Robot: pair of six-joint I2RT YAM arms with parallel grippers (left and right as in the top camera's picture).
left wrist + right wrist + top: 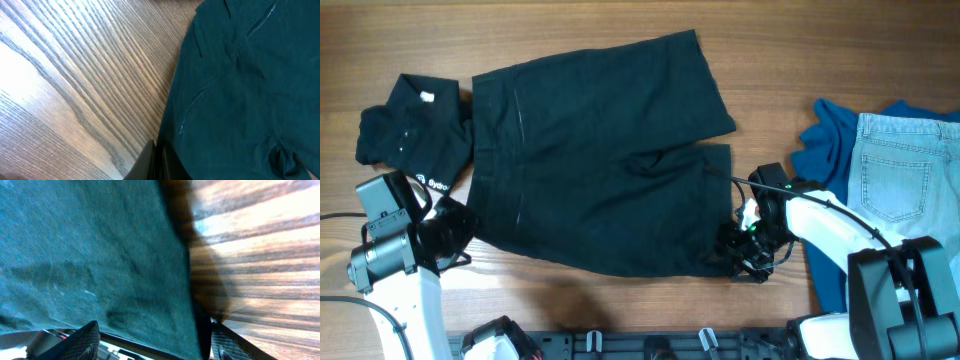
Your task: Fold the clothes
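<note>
Wood-grain table [580, 20] w/ bright glare.

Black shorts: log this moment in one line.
shorts spread out | left gripper at waistband corner | right gripper open over leg hem

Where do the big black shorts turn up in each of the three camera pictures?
Overhead: the black shorts lie spread across the middle of the picture.
Left wrist: the shorts fill the right half.
Right wrist: the shorts cover the left side.
Shared landmark: the bare wooden table bordering the shorts' edge in every view.
</note>
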